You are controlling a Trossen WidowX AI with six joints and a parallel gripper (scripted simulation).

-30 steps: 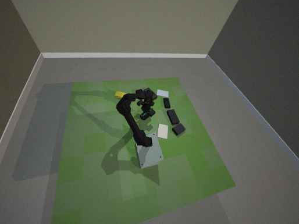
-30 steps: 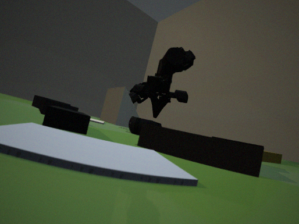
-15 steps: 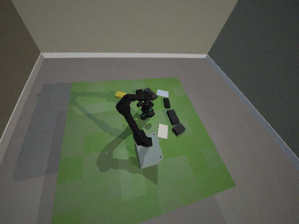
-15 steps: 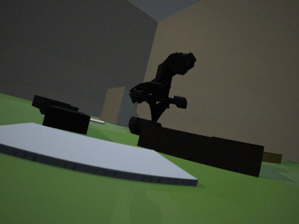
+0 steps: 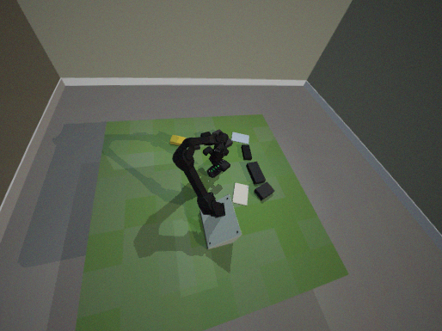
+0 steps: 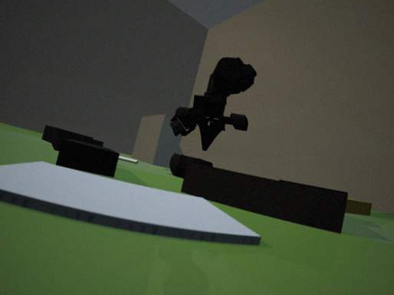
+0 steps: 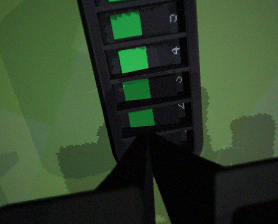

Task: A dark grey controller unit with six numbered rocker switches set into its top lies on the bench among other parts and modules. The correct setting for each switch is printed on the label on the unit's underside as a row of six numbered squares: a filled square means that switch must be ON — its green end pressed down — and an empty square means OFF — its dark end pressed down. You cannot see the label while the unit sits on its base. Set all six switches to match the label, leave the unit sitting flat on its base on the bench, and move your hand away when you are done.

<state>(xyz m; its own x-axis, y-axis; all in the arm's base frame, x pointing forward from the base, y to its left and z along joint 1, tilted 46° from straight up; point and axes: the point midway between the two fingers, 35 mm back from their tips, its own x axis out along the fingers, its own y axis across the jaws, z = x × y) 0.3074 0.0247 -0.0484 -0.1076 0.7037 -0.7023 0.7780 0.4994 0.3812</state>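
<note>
The dark grey controller unit (image 5: 211,174) (image 7: 197,65) lies with its switches up, below the arm. In the wrist view switches 2 to 5 show green patches on the left and dark ends with numbers on the right. The patches of 4 and 5 look brighter than those of 2 and 3. Part of another green patch shows at the top edge. My gripper (image 6: 205,149) (image 7: 146,141) is shut and empty, pointing down. In the wrist view its tips overlap the switch 1 end and cover most of switch 1. Contact cannot be told. The underside label is hidden.
A yellow block (image 5: 176,140) (image 6: 359,208), a pale blue plate (image 5: 240,137) (image 6: 115,205) and a white plate (image 5: 241,194) lie around. Dark blocks (image 5: 246,152) (image 5: 256,172) (image 5: 264,191) stand to the right. A long dark block (image 6: 264,195) is near the exterior view.
</note>
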